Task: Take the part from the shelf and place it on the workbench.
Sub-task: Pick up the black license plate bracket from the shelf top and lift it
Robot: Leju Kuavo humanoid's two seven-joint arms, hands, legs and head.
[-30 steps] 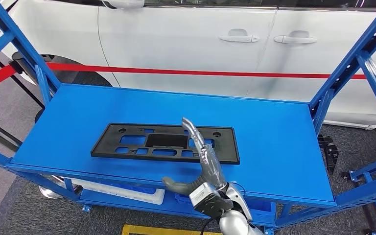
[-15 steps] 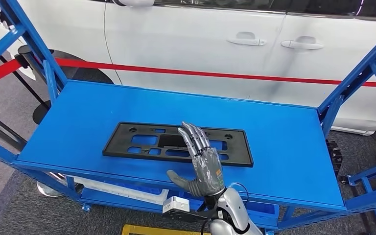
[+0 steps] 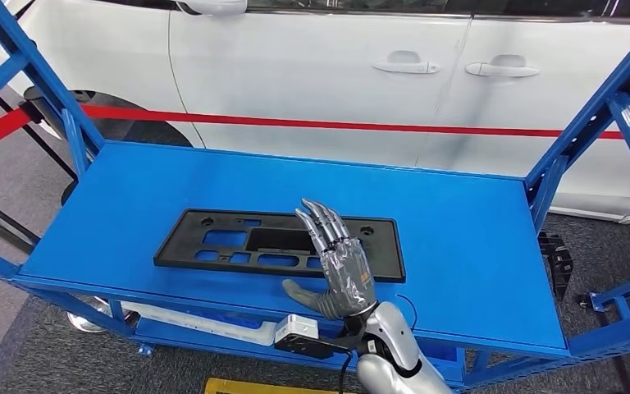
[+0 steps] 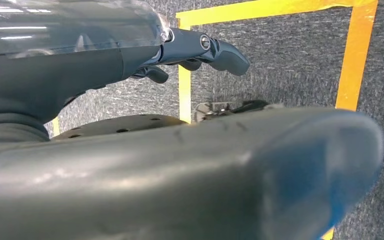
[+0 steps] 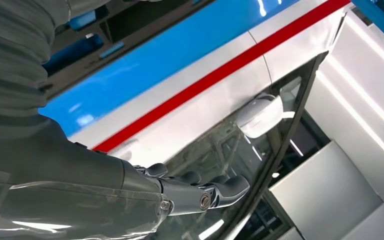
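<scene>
The part [image 3: 221, 240], a long flat black plastic plate with several cut-outs, lies flat on the blue shelf [image 3: 459, 238], a little left of its middle. My right hand [image 3: 340, 267] reaches in over the shelf's front edge, back up. Its fingers [image 3: 321, 222] stretch out and spread above the plate's right portion, and the thumb points left along the front edge. It holds nothing. In the right wrist view the right hand [image 5: 130, 195] is stretched out with nothing in it. My left hand [image 4: 105, 65] hangs over grey carpet with loosely bent fingers, holding nothing.
Blue uprights [image 3: 591, 123] frame the shelf on both sides. A white car [image 3: 320, 66] behind a red barrier tape [image 3: 295, 123] stands just beyond it. A white item [image 3: 205, 324] lies on the lower shelf. A black crate [image 3: 556, 254] sits on the floor at right.
My right hand has turned from edge-on to flat, back up, with its fingers spread over the plate's right portion. The camera has shifted slightly. The plate has not moved.
</scene>
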